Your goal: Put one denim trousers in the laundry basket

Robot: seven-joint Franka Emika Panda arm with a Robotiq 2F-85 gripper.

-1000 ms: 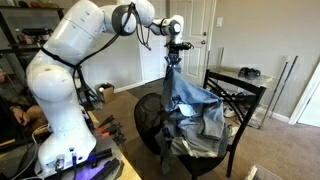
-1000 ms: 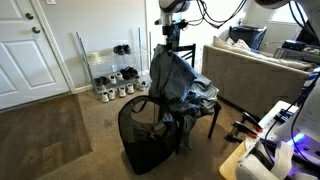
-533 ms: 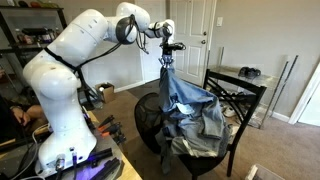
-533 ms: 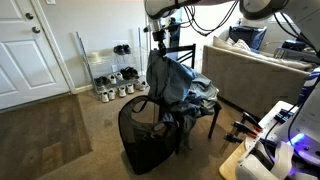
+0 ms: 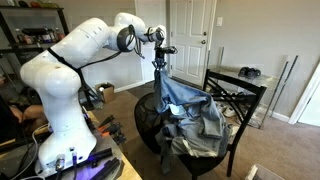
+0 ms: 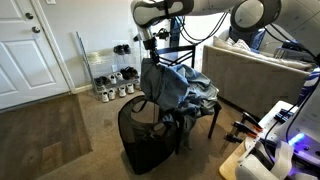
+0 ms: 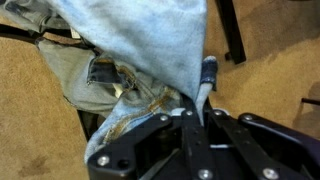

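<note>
My gripper (image 5: 159, 55) is shut on the denim trousers (image 5: 180, 95), medium-blue jeans that hang from it in a long drape. In an exterior view the gripper (image 6: 149, 48) holds the trousers (image 6: 160, 82) up above the near rim of the laundry basket (image 6: 145, 135), a round black mesh hamper on the carpet. The basket (image 5: 148, 120) stands next to the chair. In the wrist view the jaws (image 7: 198, 100) pinch a fold of blue denim (image 7: 150, 40). The lower part of the trousers still lies on the heap.
A black lattice-backed chair (image 5: 238, 100) holds a heap of paler jeans (image 5: 200, 130). A shoe rack (image 6: 105, 75) and a white door (image 6: 25, 50) stand behind. A couch (image 6: 250, 75) is beyond the chair. The robot's base (image 5: 60, 140) is close by.
My gripper has moved sideways with the trousers, away from the chair and toward the basket, and a little lower. The hanging cloth has followed.
</note>
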